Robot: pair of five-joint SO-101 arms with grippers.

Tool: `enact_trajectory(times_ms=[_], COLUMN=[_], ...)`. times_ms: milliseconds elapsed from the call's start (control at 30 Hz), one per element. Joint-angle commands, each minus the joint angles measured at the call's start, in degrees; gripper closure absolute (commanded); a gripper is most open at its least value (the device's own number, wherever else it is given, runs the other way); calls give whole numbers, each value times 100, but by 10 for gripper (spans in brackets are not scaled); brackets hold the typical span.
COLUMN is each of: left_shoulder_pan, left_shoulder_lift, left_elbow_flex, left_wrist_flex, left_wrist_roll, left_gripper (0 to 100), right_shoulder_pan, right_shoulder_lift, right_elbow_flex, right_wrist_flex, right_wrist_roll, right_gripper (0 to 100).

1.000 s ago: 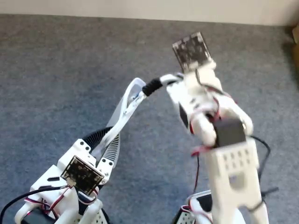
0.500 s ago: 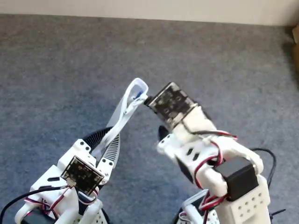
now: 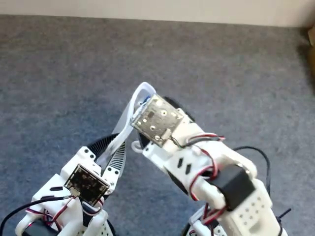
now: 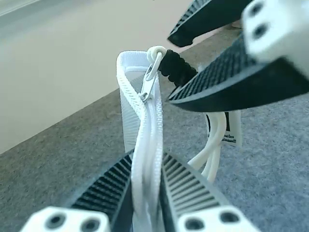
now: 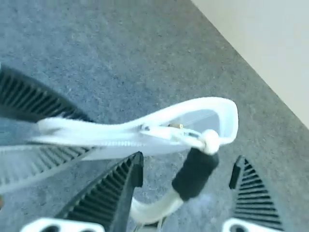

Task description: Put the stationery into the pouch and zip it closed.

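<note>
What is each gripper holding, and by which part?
Left gripper: shut on the pouch, across its zipper edge. Right gripper: nothing; open, jaws either side of the black pull.

Grey carpet (image 3: 59, 73) is stretching out under soft, even light.
From where I am standing, its short pile is running to a cream wall (image 3: 147, 9) that is bordering the far edge, while something brown (image 3: 312, 42) is poking in at the far right corner.

The right arm (image 3: 206, 167) folds back toward its base, swinging its wrist camera (image 3: 157, 120) over the pouch's (image 3: 129, 118) raised top end.
</note>
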Motion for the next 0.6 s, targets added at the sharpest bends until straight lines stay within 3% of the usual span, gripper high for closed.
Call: enact_trajectory(times_ms=[0,100,300,400,567], left_shoulder_pan=[57,57,57,66,66], left_shoulder_lift=[-31,-31,-31,-31,-31], left_elbow_flex=[101,101,101,101,101], left_wrist_flex=[167,167,167,167,167], left_wrist_roll=[-9,-9,-9,-9,-9], left_gripper=[995,995,995,995,995], right_shoulder_pan=[-40,145,629,778,1279], right_shoulder_lift=[-40,-48,-84,-84,-31], right_elbow_flex=[154,171,180,180,171], right_wrist_flex=[-462,-620,-813,-813,-1270], right_wrist_roll=[88,88,70,70,-132], right_gripper=[780,873,916,998,992])
